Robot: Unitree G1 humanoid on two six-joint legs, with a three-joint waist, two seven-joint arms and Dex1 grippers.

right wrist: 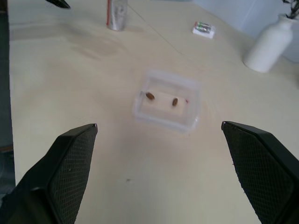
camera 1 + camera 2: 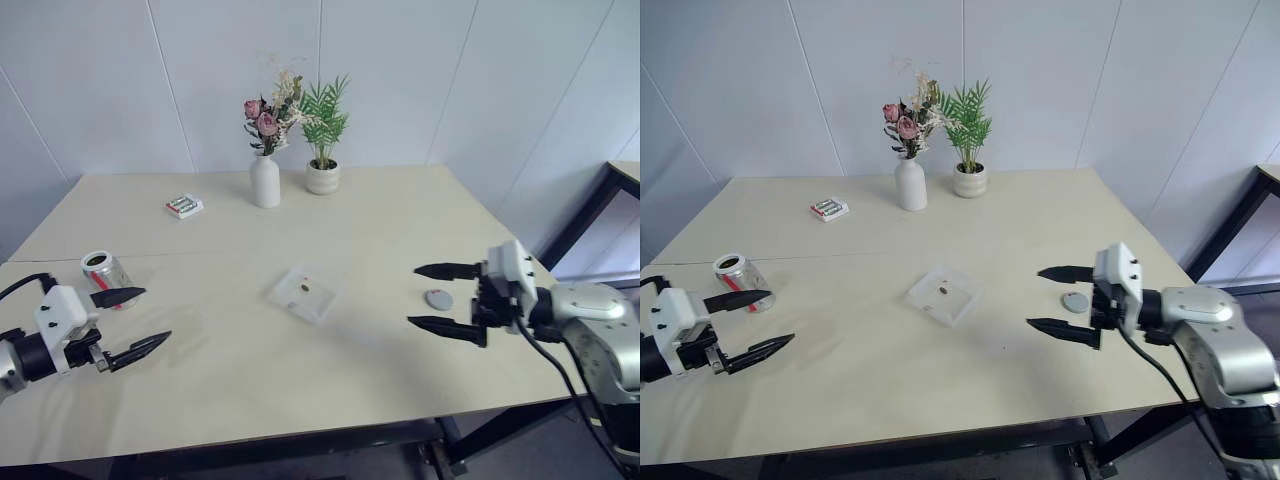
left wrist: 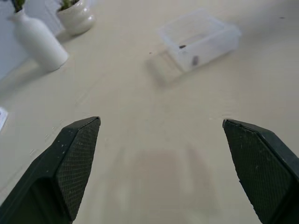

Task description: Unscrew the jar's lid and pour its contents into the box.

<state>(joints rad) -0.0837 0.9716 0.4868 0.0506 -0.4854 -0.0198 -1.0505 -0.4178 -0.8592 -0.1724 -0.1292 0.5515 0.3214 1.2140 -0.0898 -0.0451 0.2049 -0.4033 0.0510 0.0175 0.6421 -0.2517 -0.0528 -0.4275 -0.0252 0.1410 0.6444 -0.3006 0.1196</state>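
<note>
The silvery jar (image 2: 105, 272) with a red stripe stands upright at the table's left, its top uncovered. Its grey lid (image 2: 438, 299) lies flat on the table at the right. The transparent box (image 2: 306, 291) sits in the middle and holds two small brown bits, the contents (image 1: 150, 95). My left gripper (image 2: 157, 316) hovers open and empty just in front of the jar, pointing toward the box. My right gripper (image 2: 413, 296) is open and empty too, its fingers on either side of the lid's position but above the table, aimed at the box (image 1: 168, 105).
A white vase (image 2: 265, 180) with flowers and a small plant pot (image 2: 323, 177) stand at the table's back. A green-and-white packet (image 2: 184, 206) lies at the back left. Dark furniture (image 2: 612, 195) stands beyond the table's right edge.
</note>
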